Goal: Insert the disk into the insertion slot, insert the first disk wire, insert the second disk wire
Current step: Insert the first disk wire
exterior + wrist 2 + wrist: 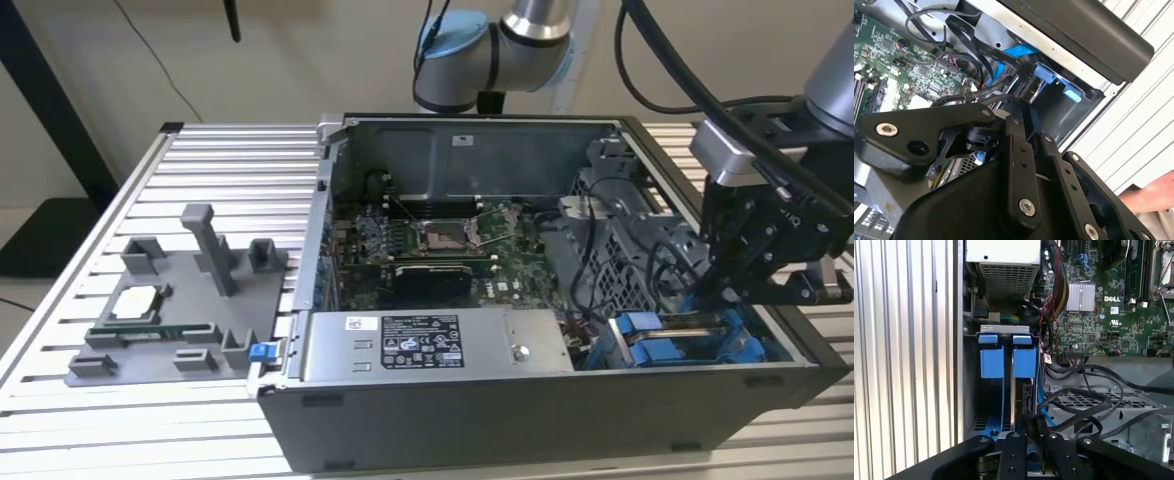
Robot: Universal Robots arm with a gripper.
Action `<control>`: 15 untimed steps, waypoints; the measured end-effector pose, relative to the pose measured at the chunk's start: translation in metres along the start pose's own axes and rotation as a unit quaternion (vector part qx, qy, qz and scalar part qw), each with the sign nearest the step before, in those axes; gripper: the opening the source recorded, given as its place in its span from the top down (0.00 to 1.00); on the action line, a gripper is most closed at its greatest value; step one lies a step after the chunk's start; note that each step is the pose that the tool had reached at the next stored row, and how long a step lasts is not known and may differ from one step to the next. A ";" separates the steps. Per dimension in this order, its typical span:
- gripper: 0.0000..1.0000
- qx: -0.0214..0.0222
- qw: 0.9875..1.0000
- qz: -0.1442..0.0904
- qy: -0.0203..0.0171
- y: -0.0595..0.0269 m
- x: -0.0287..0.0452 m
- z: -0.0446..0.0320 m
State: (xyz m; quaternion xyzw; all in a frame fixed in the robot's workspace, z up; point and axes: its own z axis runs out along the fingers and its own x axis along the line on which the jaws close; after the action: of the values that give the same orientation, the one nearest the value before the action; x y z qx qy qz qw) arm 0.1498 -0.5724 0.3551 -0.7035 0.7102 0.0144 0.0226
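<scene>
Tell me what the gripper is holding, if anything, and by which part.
Cannot tell. The gripper sits beside the blue carriers, among black cables; whether it grips anything is hidden.

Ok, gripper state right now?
Gripper: jaws look closed, low beside the blue carriers in the case corner; whether anything is pinched cannot be told.
</scene>
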 end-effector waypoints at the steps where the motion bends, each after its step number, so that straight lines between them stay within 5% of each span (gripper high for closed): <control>1: 1.00 0.000 1.000 0.000 0.000 -0.0001 -0.0002 0.0008; 15: 1.00 0.002 1.000 -0.005 -0.002 -0.0028 0.0000 0.0070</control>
State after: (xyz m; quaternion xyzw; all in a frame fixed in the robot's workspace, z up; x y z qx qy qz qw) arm 0.1527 -0.5720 0.3481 -0.7068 0.7068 0.0140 0.0256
